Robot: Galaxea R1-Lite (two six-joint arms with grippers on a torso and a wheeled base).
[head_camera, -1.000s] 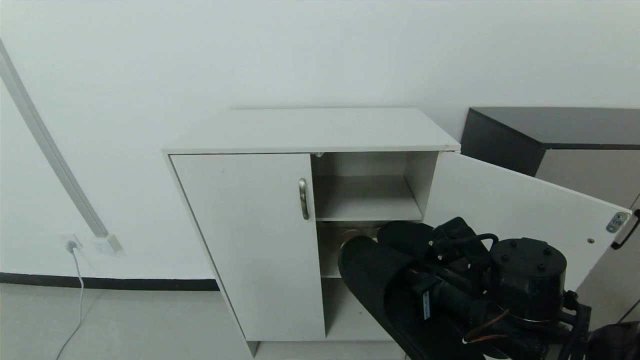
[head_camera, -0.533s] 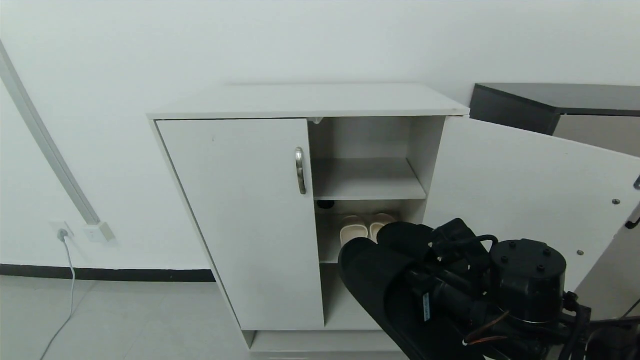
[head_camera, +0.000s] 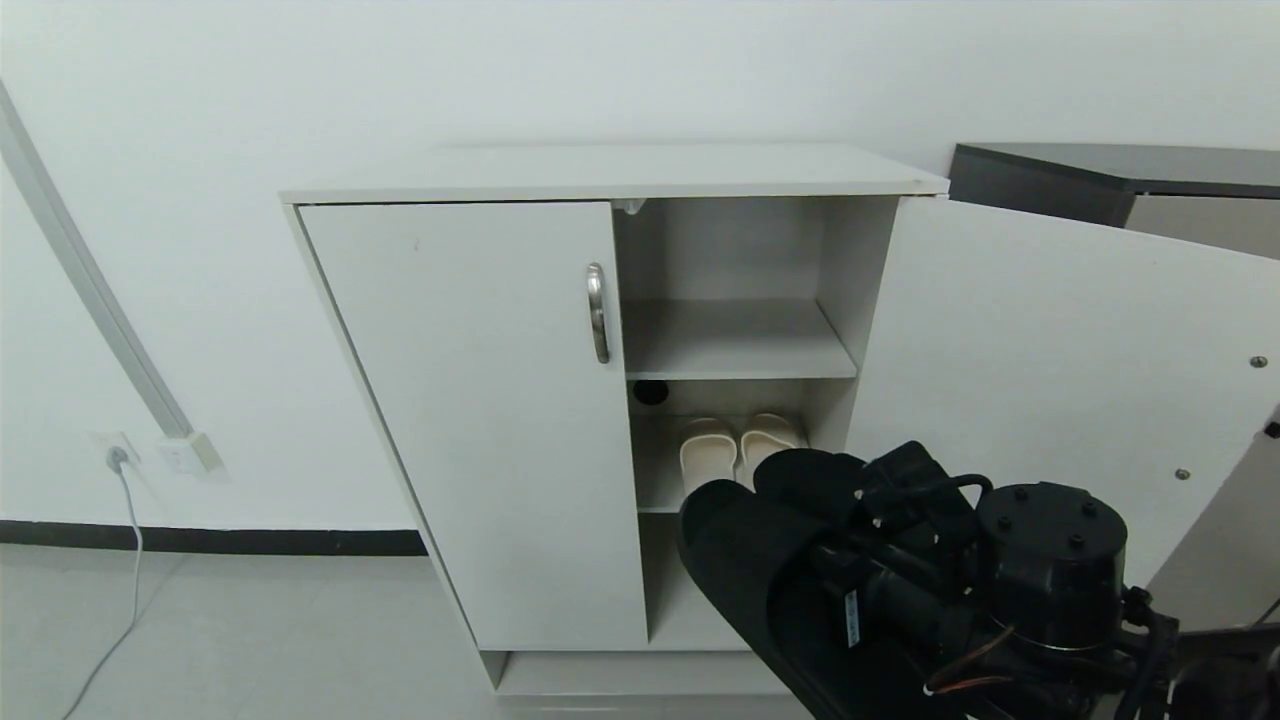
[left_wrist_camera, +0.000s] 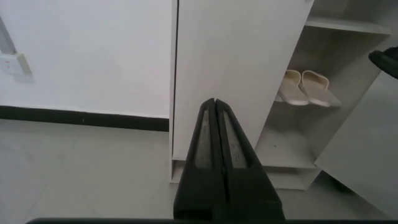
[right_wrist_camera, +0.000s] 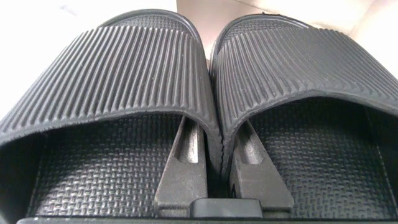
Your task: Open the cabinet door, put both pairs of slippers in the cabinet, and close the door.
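Black right claw, round bolted joint cap, orange wire

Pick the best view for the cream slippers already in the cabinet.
Left wrist view: both cream slippers show whole and unblocked. Head view has them too, with the black slippers overlapping their near ends. Right wrist view faces the black slippers.

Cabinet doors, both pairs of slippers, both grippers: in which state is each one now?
Right cabinet door: open wide.
Left cabinet door: shut.
Cream slippers: side by side on the middle shelf inside the cabinet.
Black slippers: held together as a pair, outside the cabinet.
Right gripper: shut on the black slippers.
Left gripper: shut, holding nothing.
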